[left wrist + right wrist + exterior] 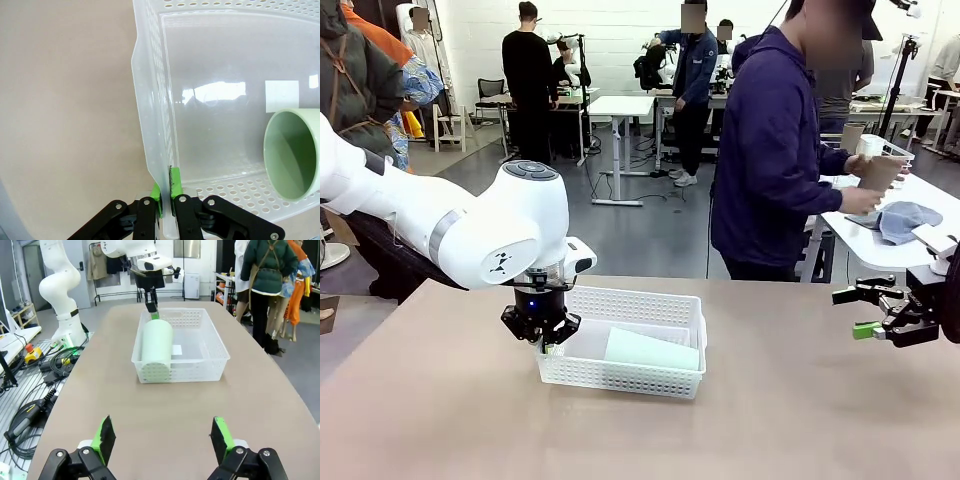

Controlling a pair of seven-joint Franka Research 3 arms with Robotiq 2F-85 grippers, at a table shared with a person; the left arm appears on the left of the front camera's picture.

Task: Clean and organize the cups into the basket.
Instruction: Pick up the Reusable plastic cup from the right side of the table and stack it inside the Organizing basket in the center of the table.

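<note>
A white lattice-sided basket (632, 299) stands mid-table. A pale mint green cup (651, 350) lies on its side inside. My left gripper (544, 338) points down at the basket's left end, shut on the basket's wall. In the left wrist view the green pads (156, 192) pinch that thin wall (149, 105), with the mint cup's mouth (295, 155) at the right. My right gripper (856, 312) hangs open at the table's right side, holding nothing. From there its open fingers (162, 440) face the basket (214, 340) and mint cup (156, 346). The person holds a tan cup (879, 172).
The person in a purple top (770, 150) stands beyond the far edge, turned toward a white side table (880, 240) carrying a blue-grey cloth (905, 218). Bare tabletop lies around the basket. Cables (30, 405) lie on the floor beside the table.
</note>
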